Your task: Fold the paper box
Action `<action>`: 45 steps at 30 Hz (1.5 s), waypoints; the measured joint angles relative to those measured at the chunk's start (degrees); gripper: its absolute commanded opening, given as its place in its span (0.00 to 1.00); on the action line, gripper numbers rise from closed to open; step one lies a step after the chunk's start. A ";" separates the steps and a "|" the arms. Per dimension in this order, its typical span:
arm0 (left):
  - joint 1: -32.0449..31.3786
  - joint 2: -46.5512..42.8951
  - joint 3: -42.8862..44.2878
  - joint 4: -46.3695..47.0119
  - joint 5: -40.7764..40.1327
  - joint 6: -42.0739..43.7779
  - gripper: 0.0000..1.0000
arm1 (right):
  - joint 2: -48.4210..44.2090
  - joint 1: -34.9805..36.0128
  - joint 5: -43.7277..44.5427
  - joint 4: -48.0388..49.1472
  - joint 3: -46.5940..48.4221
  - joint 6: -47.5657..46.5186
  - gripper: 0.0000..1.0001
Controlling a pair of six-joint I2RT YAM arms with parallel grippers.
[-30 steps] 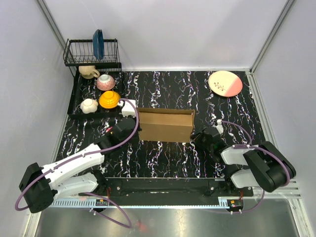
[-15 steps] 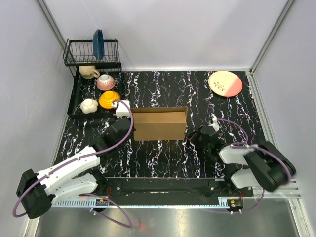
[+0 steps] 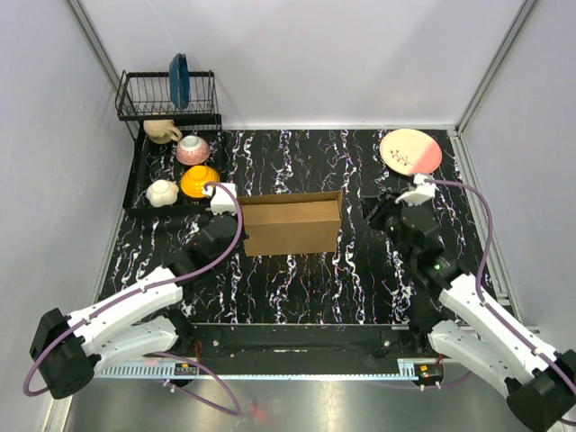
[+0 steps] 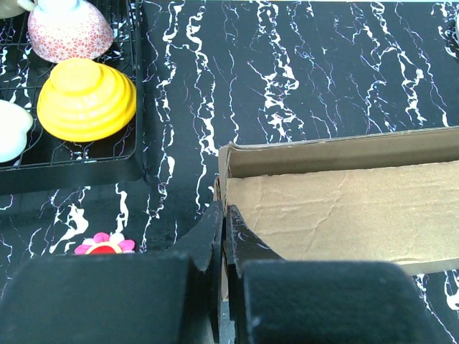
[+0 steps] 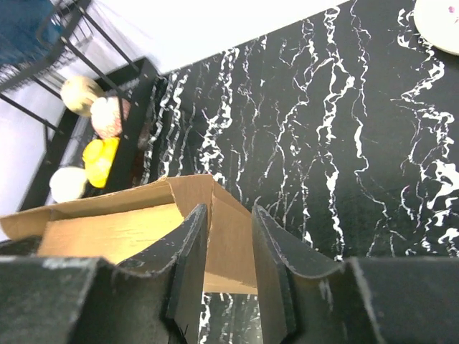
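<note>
Fingers [image 4: 208, 236] of the left gripper [image 4: 224, 215] clamp the one paper box [image 3: 291, 225]; the right gripper [image 5: 229, 211] gapes empty. Two plates: pink plate [image 3: 410, 151], and blue plate [image 3: 179, 79] edge-on, mostly hidden.

1. The paper box [image 3: 291, 225] lies mid-worktop [image 3: 306, 292].
2. The left hand [image 3: 239, 229] touches the box's 9 o'clock end; the right hand [image 3: 369, 211] sits apart at its 3 o'clock.
3. A plate [image 3: 410, 151] lies at the worktop's 2 o'clock.
4. At 10 o'clock, a tray [image 3: 137, 180] holds bowls [image 3: 199, 181], with a dish rack [image 3: 166, 95] behind.
</note>
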 measured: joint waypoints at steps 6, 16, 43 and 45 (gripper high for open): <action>0.00 0.07 0.00 0.09 0.17 0.48 0.00 | 8.79 0.00 -4.39 -1.84 5.05 -7.21 0.39; 0.22 1.16 0.02 1.55 0.24 0.70 0.00 | 12.68 0.00 -10.03 -3.02 8.48 -11.41 0.41; 0.24 1.88 0.42 1.81 0.42 1.73 0.00 | 18.08 0.00 -11.50 -2.10 11.82 -14.95 0.30; 0.24 1.88 0.39 1.81 0.44 1.79 0.00 | 18.67 0.00 -11.52 -1.42 11.85 -15.02 0.29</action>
